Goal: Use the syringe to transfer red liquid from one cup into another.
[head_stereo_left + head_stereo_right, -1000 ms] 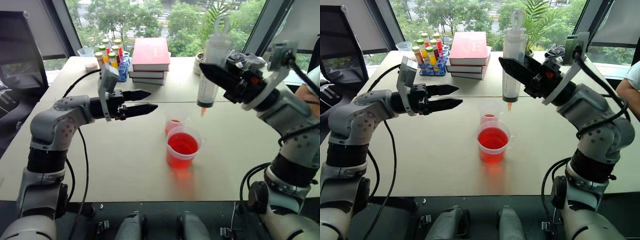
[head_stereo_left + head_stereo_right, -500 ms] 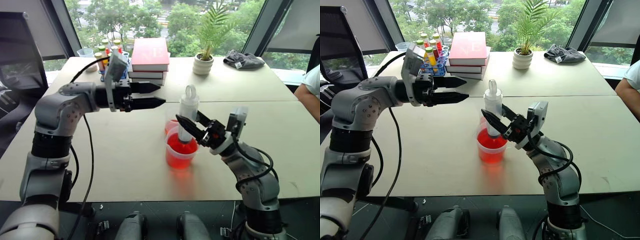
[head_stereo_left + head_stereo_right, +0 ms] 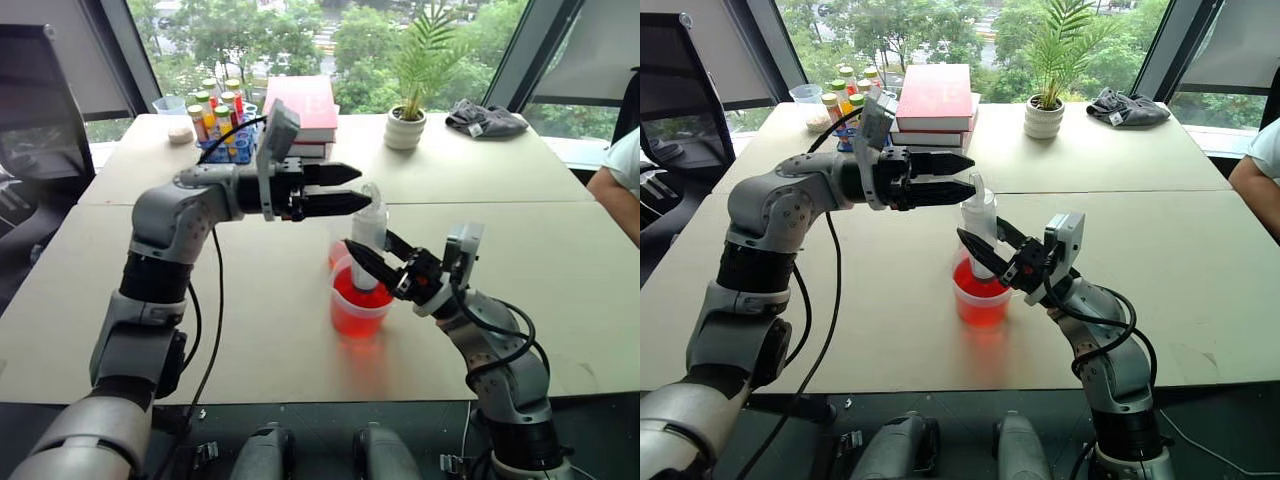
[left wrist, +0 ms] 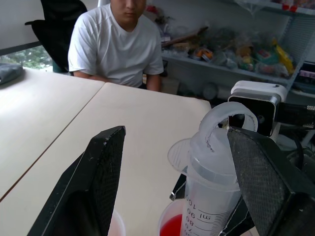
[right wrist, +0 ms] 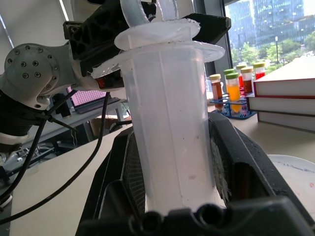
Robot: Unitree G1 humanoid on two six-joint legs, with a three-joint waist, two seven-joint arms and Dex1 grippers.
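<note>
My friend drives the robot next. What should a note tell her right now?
Right gripper: shut on the syringe, standing upright with its tip down in the large cup of red liquid.
Left gripper: open, level, at the plunger ring, not gripping it.
Small cup: just behind the large one, a little red in it.
Left: pull the plunger to draw liquid, then move it to the small cup.

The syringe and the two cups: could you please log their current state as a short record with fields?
syringe: upright, barrel clamped in the right gripper, tip down inside the larger cup
larger cup: on the table, holds red liquid
smaller cup: just behind the larger cup, a little red in it
left gripper: open, level, fingers at the plunger's ring
</note>
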